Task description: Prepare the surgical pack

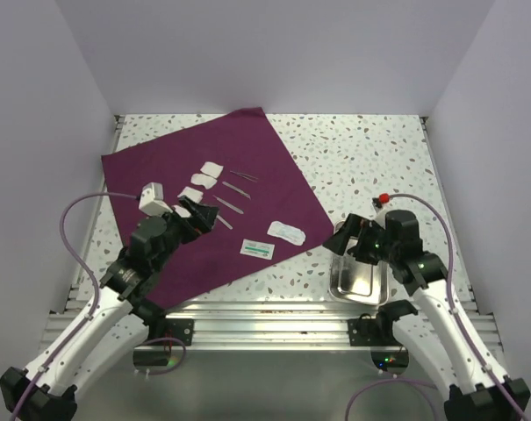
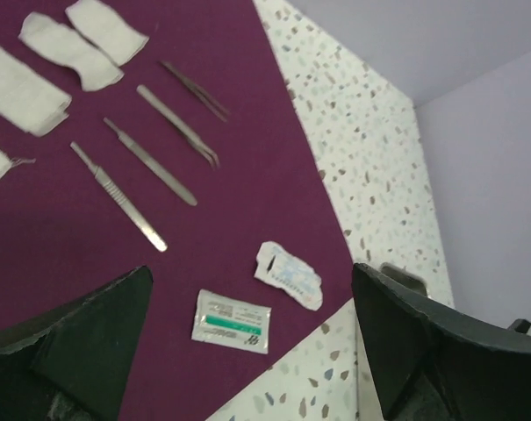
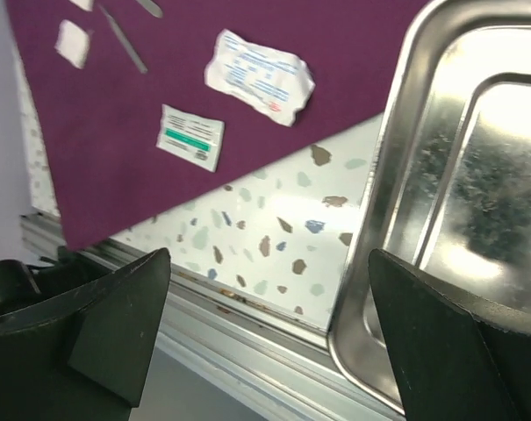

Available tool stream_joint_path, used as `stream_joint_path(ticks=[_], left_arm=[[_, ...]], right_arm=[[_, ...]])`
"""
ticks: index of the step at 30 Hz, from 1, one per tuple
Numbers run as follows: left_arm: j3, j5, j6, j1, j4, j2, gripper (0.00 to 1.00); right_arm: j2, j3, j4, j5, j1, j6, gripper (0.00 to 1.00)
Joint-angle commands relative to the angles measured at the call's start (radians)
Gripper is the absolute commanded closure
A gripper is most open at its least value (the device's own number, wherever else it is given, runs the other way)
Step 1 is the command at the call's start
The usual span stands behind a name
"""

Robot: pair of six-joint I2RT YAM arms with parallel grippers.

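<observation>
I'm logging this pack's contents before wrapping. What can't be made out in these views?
Green-printed packet: text too small and blurred in every view.
Steel tray: cropped by the right wrist view's edge; from above, the right pincer covers its far end.
Gauze pads: from above, the left pincer hides part of one; the left wrist view crops others.
Purple cloth: near corner under left arm, top view.

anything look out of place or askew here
The shiny rectangular steel tray sits off the dark purple cloth, on the table at right. The cloth lies askew, near corner over the table edge. One white packet is crumpled.
</observation>
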Motion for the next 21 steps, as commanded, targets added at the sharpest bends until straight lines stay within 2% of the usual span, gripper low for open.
stream_joint_path(ticks=[1, 5, 11, 13, 15, 19, 21], left_arm=[[0.041, -0.023, 0.013, -0.004, -0.098, 0.068, 0.01], [0.094, 0.021, 0.059, -0.004, -0.124, 0.24, 0.02], [0.291, 0.071, 0.008, -0.001, -0.414, 0.459, 0.08], [0.367, 0.07, -0.022, -0.003, -0.533, 0.498, 0.09], [0.424, 0.107, -0.027, 0.0, -0.583, 0.533, 0.1], [0.521, 0.145, -0.018, 0.025, -0.649, 0.596, 0.13], [0.545, 0.167, -0.009, 0.06, -0.645, 0.637, 0.16]], right_arm=[[0.14, 0.078, -0.02, 0.035, -0.003, -0.119, 0.01], [0.324, 0.17, -0.037, 0.012, -0.001, -0.227, 0.01], [0.516, 0.274, -0.127, -0.033, 0.006, -0.245, 0.02], [0.541, 0.329, -0.154, -0.03, 0.035, -0.245, 0.03], [0.574, 0.369, -0.204, 0.012, 0.077, -0.242, 0.04], [0.65, 0.509, -0.315, 0.023, 0.134, -0.281, 0.06], [0.663, 0.532, -0.318, 0.001, 0.145, -0.303, 0.07]])
